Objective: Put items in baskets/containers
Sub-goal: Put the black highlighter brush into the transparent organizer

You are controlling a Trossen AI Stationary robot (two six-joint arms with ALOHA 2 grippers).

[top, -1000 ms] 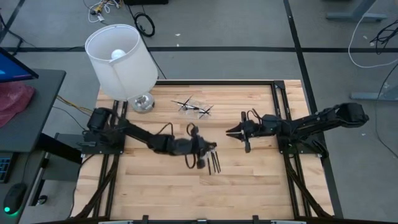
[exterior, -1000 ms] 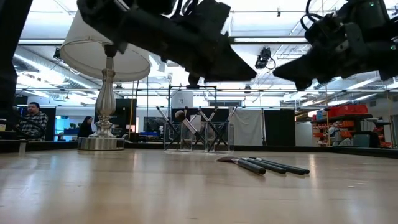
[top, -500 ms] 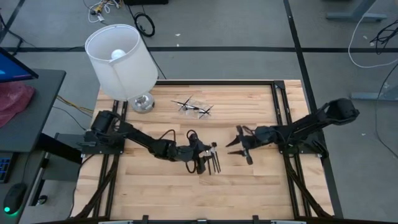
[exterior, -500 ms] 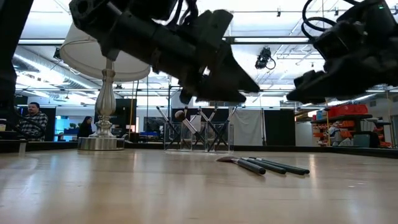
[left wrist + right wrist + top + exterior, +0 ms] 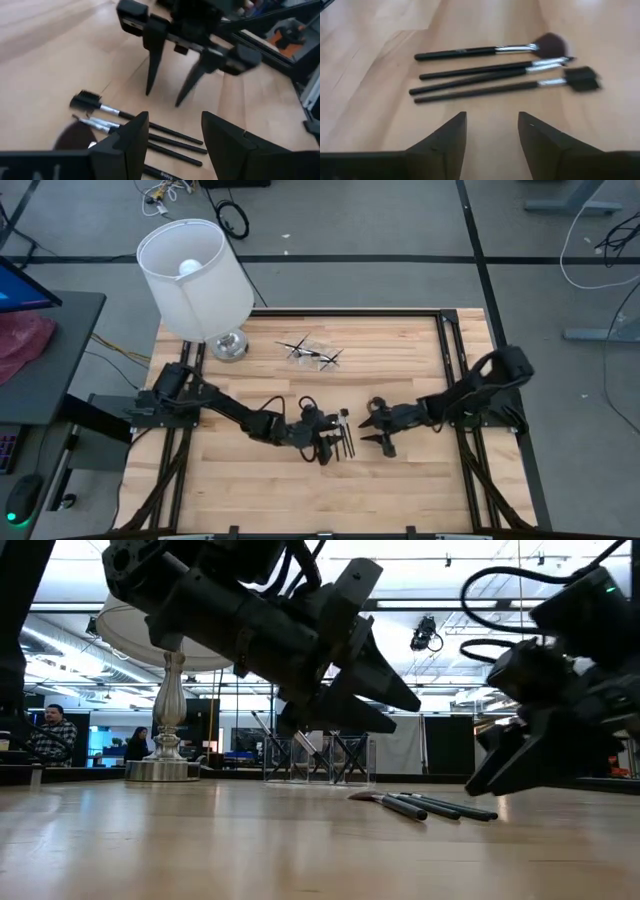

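Observation:
Several dark-handled makeup brushes (image 5: 345,442) lie flat side by side on the wooden table, bristles toward the far edge; they also show in the right wrist view (image 5: 490,75) and the left wrist view (image 5: 135,127). My left gripper (image 5: 333,438) hovers open just left of them. My right gripper (image 5: 373,432) hovers open just right of them, its fingers pointing mostly sideways toward the brushes. The clear container (image 5: 315,352) stands near the far edge with a few brushes sticking out of it.
A white-shaded lamp (image 5: 195,275) stands on its metal base (image 5: 230,345) at the far left corner. Black frame rails (image 5: 448,370) run along the table's sides. Bare wood (image 5: 260,490) lies toward the near edge.
Both grippers have opened. My right gripper has come down and toward the near edge, ending beside the brushes on the table. My left gripper has gone a little toward the near edge and lower, close over the brushes. The brushes have not moved.

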